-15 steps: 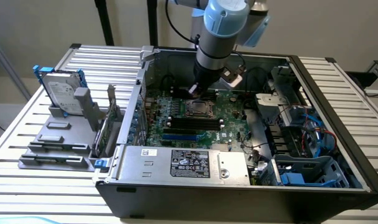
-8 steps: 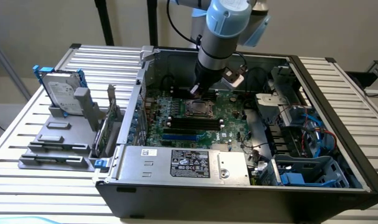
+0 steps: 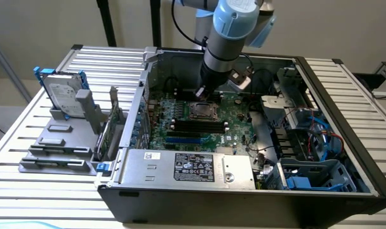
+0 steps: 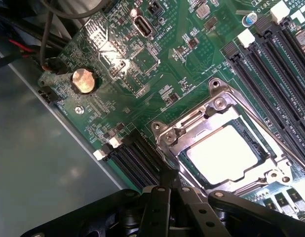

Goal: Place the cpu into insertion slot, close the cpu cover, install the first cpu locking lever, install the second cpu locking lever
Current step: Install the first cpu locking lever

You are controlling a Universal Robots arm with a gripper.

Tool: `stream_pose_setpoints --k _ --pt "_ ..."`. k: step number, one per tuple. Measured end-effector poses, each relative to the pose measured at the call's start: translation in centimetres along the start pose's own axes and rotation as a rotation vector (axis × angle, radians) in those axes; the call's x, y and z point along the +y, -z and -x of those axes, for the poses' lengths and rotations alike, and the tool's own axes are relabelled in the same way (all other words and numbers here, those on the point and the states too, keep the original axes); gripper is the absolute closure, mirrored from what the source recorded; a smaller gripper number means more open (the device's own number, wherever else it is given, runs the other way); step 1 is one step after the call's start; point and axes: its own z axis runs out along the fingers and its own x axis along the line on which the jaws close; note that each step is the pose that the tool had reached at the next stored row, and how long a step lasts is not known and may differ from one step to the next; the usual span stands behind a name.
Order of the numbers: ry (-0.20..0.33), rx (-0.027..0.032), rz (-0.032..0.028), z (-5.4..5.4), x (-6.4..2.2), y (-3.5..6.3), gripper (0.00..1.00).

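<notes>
The cpu (image 4: 224,153) lies silvery face up in the insertion slot (image 3: 201,110) in the middle of the green motherboard (image 4: 118,74). The cpu cover (image 4: 199,127), a silvery metal frame, lies flat around it. My gripper (image 4: 168,178) is shut, its black fingers pressed together, with the tip right at the corner of the socket frame beside a black memory slot. I cannot tell whether it touches a locking lever. In the exterior view the gripper (image 3: 202,94) hangs from the arm just behind the socket, inside the open computer case.
Long black memory slots (image 4: 271,74) run beside the socket, and others just as long lie near my fingers. A coin battery (image 4: 84,80) and cables sit by the grey case wall (image 4: 34,158). The power supply (image 3: 187,167), drive cage (image 3: 314,174) and a hard drive (image 3: 63,93) surround the board.
</notes>
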Motion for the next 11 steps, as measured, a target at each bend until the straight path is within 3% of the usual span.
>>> stream_pose_setpoints --k 11 --pt "0.031 -0.0073 -0.0057 -0.01 0.28 -0.21 0.89"
